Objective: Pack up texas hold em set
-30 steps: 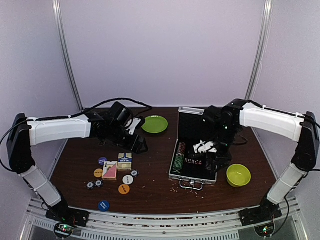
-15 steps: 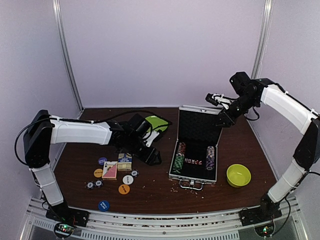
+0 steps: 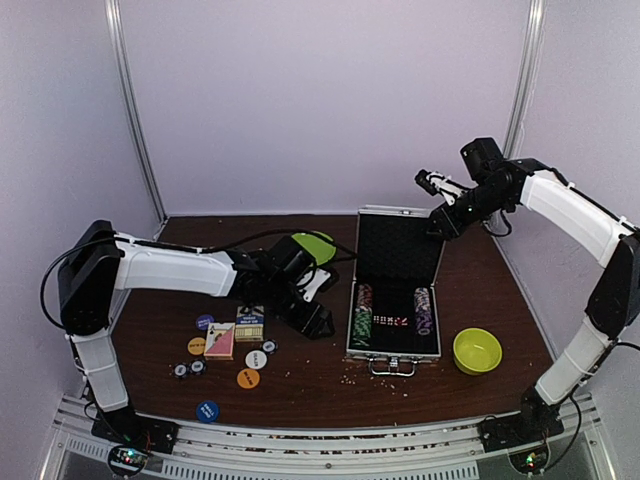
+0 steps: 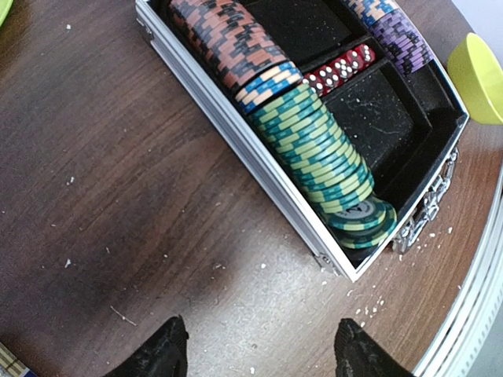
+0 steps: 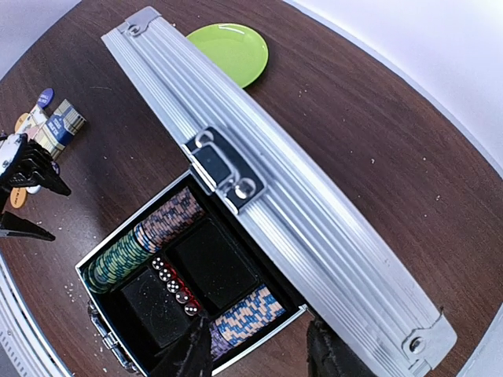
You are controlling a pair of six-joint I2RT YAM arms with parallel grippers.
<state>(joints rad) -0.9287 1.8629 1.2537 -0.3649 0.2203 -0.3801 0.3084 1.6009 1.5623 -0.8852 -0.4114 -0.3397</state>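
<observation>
Bench: dark brown wood (image 3: 320,395) flecked with pale crumbs, with plain lilac walls behind it.
Case: your silver case (image 4: 236,133) sits right of centre on the bench. It is open, with ribbed aluminium walls, black lining and chrome fittings on its near edge.
Lid: you see the lid (image 3: 400,250) standing upright at the far side, black inside and ribbed silver outside.
Chips in case: you have a red-and-black stack (image 4: 228,35) and a green stack (image 4: 322,153) lying end to end along the left wall. A purple stack (image 4: 397,35) and a blue-and-cream stack (image 5: 247,310) lie along the right.
Centre of case: a row of red dice (image 4: 339,69) lies between two bare black compartments.
Out on the bench: left of the case you have the blue-boxed deck (image 3: 250,322) and the pink-faced deck (image 3: 220,340) just beside each other. Around them lie the orange disc (image 3: 248,378), white disc (image 3: 256,358), purple disc (image 3: 204,322) and blue disc (image 3: 207,411).
Left hand: your left hand (image 3: 312,320) is low over the bench just beside the case's left wall. Its fingers (image 4: 169,353) are spread wide, with nothing between them.
Right hand: your right hand (image 3: 432,182) is raised at the lid's upper right corner, its fingertips lower than the top edge. Its fingers (image 5: 192,353) are parted more narrowly and are empty.
Other items: the green plate (image 3: 318,243) is behind your left arm, and the yellow-green bowl (image 3: 477,350) is right of the case.
</observation>
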